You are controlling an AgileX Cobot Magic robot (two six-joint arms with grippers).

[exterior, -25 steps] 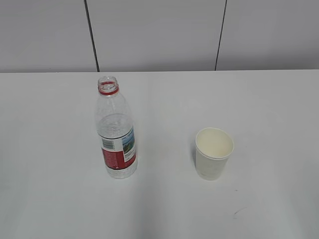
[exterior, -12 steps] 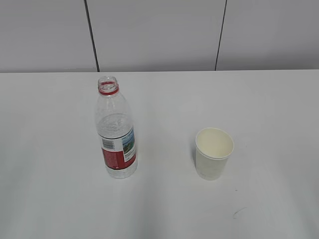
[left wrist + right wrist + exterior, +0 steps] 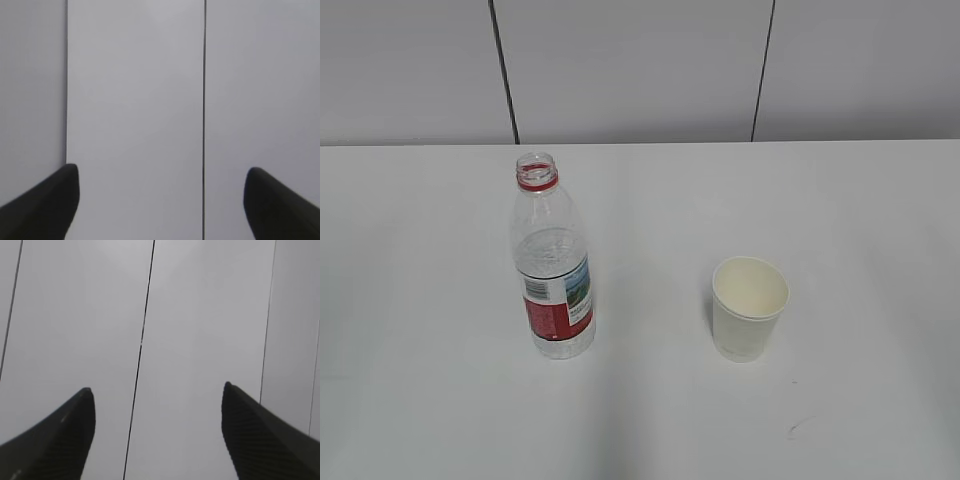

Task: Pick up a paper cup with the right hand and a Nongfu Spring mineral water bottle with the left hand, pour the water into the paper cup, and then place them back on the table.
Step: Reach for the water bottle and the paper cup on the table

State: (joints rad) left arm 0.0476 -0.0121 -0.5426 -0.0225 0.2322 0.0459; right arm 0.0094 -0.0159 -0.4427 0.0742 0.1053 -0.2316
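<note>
The Nongfu Spring mineral water bottle (image 3: 553,262) stands upright and capless on the white table (image 3: 420,380), left of centre, with clear water (image 3: 552,255) inside it down to the red-and-white label. To its right the white paper cup (image 3: 750,308) stands upright with its cream inside showing. Neither arm appears in the exterior view. My left gripper (image 3: 162,172) is open, its two black fingertips wide apart with only the grey wall between them. My right gripper (image 3: 157,390) is open too, facing the same panelled wall.
A grey panelled wall (image 3: 640,70) with dark vertical seams runs behind the table. A small dark scuff mark (image 3: 798,427) lies near the front edge right of the cup. White tabletop surrounds both objects on all sides.
</note>
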